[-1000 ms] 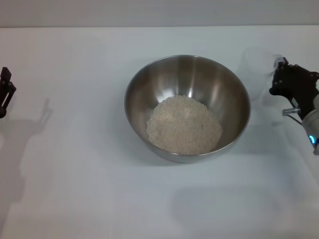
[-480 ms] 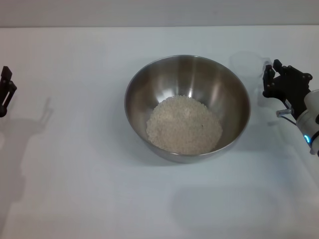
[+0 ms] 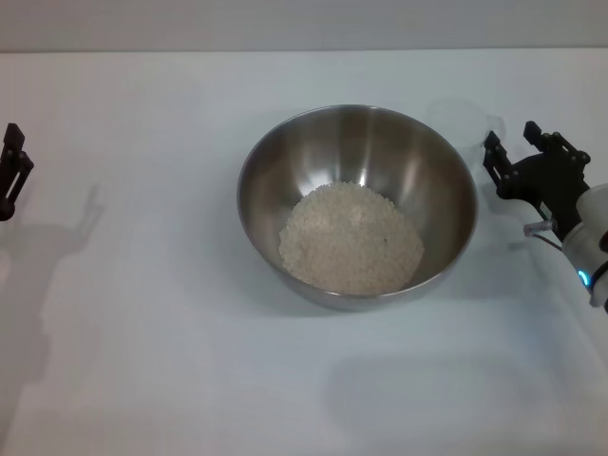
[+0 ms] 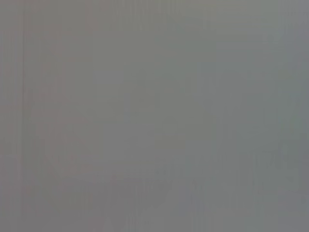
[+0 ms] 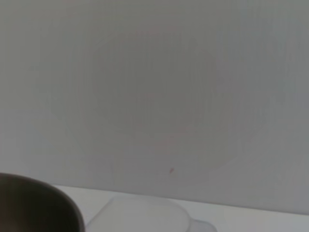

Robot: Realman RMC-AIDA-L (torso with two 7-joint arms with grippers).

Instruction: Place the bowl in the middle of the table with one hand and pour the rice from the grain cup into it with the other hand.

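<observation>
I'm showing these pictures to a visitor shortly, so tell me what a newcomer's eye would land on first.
The shiny steel bowl in the middle of the white table dominates, with a pale mound of rice inside it. Next comes the right claw at the right edge, jaws open, beside the faint translucent grain cup standing just behind the bowl's right side. The left claw sits idle at the far left edge.

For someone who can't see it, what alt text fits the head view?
A steel bowl holding rice sits mid-table. The right gripper, open, is just right of a clear grain cup standing beside the bowl. The left gripper is at the table's left edge.
</observation>
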